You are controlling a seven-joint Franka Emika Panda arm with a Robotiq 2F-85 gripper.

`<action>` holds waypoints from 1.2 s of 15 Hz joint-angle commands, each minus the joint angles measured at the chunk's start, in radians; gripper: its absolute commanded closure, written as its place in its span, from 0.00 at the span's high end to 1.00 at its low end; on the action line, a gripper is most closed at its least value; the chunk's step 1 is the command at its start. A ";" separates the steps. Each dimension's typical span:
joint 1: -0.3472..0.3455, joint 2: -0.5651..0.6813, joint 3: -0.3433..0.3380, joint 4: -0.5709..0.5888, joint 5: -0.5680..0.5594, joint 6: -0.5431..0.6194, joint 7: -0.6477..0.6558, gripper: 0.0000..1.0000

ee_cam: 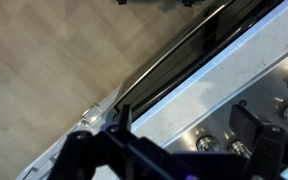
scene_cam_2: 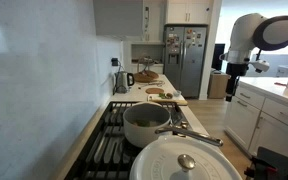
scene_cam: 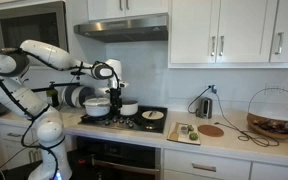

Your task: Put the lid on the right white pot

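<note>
Kitchen counter with a black stove (scene_cam: 124,121) under white cabinets (scene_cam: 219,30).
Lid (scene_cam: 153,115) lies flat, face up, round with no long axis, at the stove's edge nearest the cutting board (scene_cam: 184,132). The small white pot (scene_cam: 130,108) stands just beside it. Claw (ee_cam: 174,148) hangs wide and empty off the stove's front edge, above wood floor (ee_cam: 44,60).
</note>
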 commanded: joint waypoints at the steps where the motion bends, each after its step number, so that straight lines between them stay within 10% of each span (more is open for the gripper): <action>1: 0.000 0.000 0.000 0.002 0.000 -0.002 0.000 1.00; 18: 0.012 0.162 0.003 0.094 0.010 0.003 -0.010 1.00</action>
